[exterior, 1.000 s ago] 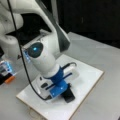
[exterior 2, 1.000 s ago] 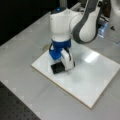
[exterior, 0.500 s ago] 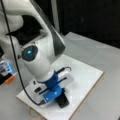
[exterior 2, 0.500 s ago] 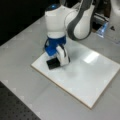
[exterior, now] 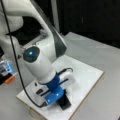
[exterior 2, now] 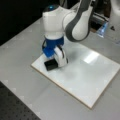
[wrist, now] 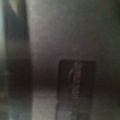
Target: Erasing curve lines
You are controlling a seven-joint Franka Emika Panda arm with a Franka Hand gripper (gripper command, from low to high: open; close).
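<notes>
A grey counter (exterior 2: 22,50) carries the white board (exterior 2: 82,80). No curve lines show on its bare face. The tool (exterior 2: 53,62), clamped on a black eraser (exterior 2: 51,65), has slid toward the board's corner at a front view's left, pressing there.

Glossy white board (exterior 2: 82,75) with wood-coloured edge, matt grey table (exterior 2: 22,67), smooth plastic-looking arm shell (exterior: 40,65)

Tool (exterior 2: 53,63) low, arm (exterior 2: 75,22) bent over.

Lab, perforated optical bench (exterior 2: 15,105), robot arm (exterior 2: 75,22)
</notes>
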